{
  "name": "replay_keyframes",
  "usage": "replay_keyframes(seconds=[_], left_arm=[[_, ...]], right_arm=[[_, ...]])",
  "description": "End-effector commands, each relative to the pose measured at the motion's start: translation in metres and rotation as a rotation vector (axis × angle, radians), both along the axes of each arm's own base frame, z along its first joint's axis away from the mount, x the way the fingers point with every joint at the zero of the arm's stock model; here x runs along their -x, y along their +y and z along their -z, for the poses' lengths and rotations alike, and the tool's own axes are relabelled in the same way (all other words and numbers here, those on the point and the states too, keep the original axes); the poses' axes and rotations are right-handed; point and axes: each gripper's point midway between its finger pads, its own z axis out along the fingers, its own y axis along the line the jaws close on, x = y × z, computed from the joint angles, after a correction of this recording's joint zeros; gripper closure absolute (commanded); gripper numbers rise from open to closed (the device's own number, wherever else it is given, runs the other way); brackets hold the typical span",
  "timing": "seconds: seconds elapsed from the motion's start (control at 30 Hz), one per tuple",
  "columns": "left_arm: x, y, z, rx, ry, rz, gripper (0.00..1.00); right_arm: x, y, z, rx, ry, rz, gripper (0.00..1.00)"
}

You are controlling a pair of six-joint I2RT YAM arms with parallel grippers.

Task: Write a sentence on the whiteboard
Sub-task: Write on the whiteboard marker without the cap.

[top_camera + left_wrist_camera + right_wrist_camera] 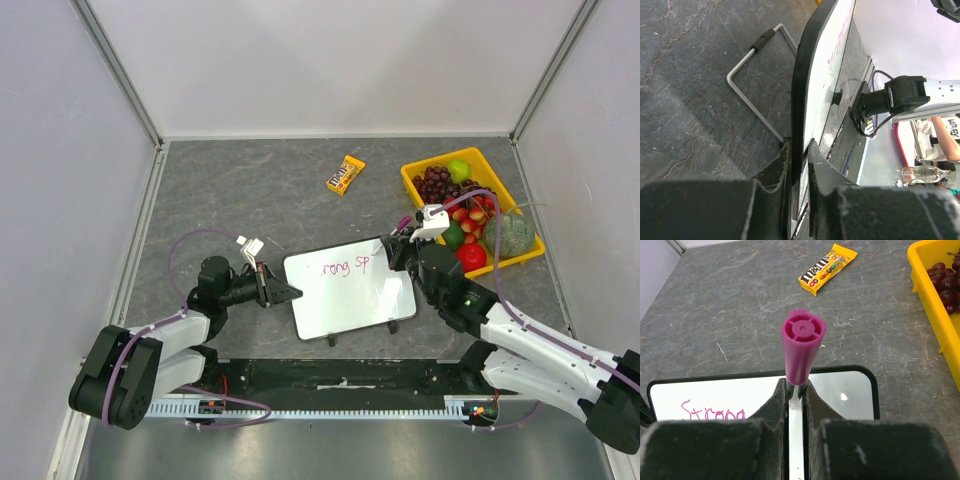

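The whiteboard (350,300) lies in the middle of the table, white with a black rim. Pink writing (345,267) runs along its far edge; in the right wrist view it reads "Strong" (713,412). My left gripper (283,291) is shut on the board's left edge (799,125), one finger on each face. My right gripper (398,243) is shut on a magenta marker (801,347), held over the board's far right corner (860,390), cap end toward the camera. The tip is hidden.
A yellow tray (519,259) of fruit stands at the right, close to my right arm. A candy packet (347,174) lies behind the board. A wire stand (757,85) shows under the board in the left wrist view. White walls enclose the table.
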Motion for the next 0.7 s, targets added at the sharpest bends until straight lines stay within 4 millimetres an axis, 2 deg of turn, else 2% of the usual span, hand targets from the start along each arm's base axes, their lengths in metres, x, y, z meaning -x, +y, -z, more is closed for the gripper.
replay_keyframes(seconds=[0.0, 0.43, 0.53, 0.67], left_arm=[[-0.003, 0.008, 0.019, -0.062, 0.027, -0.050, 0.98], [-0.003, 0.008, 0.020, -0.064, 0.031, -0.053, 0.98], [-0.003, 0.008, 0.019, -0.063, 0.029, -0.053, 0.98], [-0.004, 0.008, 0.019, -0.063, 0.031, -0.055, 0.98]], right_arm=[[0.002, -0.003, 0.001, -0.012, 0.009, 0.004, 1.00], [0.016, -0.009, 0.021, -0.012, 0.049, -0.019, 1.00], [0.015, -0.007, 0.010, -0.028, 0.030, -0.024, 1.00], [0.012, -0.001, -0.016, -0.063, -0.016, -0.040, 1.00]])
